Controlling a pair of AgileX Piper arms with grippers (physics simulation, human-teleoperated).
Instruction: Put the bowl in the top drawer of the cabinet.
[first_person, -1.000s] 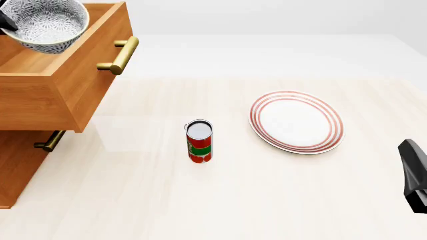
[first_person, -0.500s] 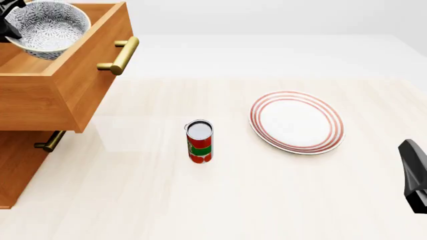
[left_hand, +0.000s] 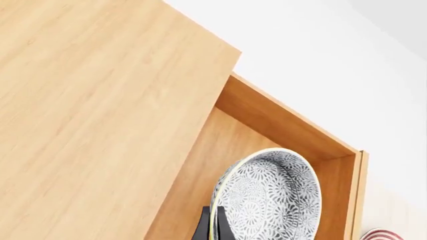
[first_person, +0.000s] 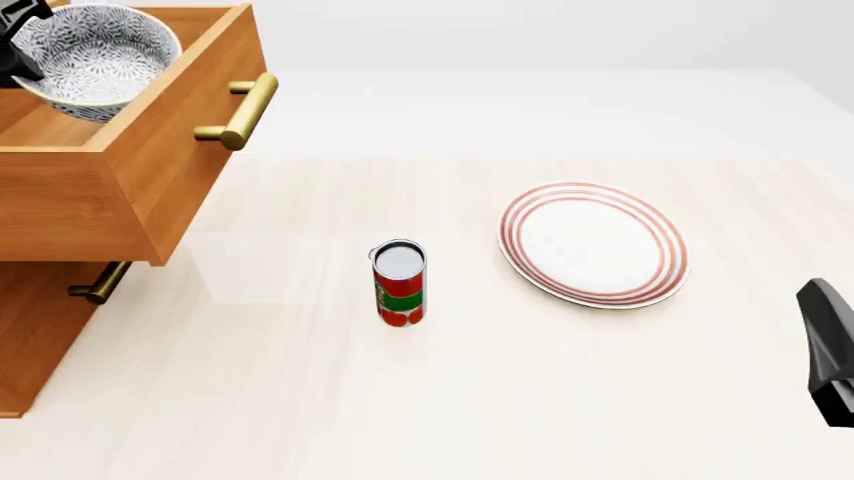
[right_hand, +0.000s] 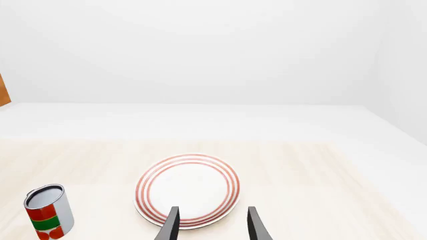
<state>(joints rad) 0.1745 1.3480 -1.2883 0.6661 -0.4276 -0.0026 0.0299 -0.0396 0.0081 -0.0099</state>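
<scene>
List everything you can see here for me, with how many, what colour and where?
bowl: one, white with grey-blue floral pattern, in the open top drawer, tilted
cabinet: one, light-brown wood, brass handles, table's left
can: one, red and green, upright, mid-table
plate: one, white with red rings, right of the can
table: one, pale wood
left gripper: black, clamped on the bowl's rim
right gripper: black, open, empty, near side of the plate

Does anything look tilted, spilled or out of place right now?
Only the bowl: it sits tilted in the open top drawer, its rim pinched by the left pincer. The can stands upright; the plate lies flat.
</scene>
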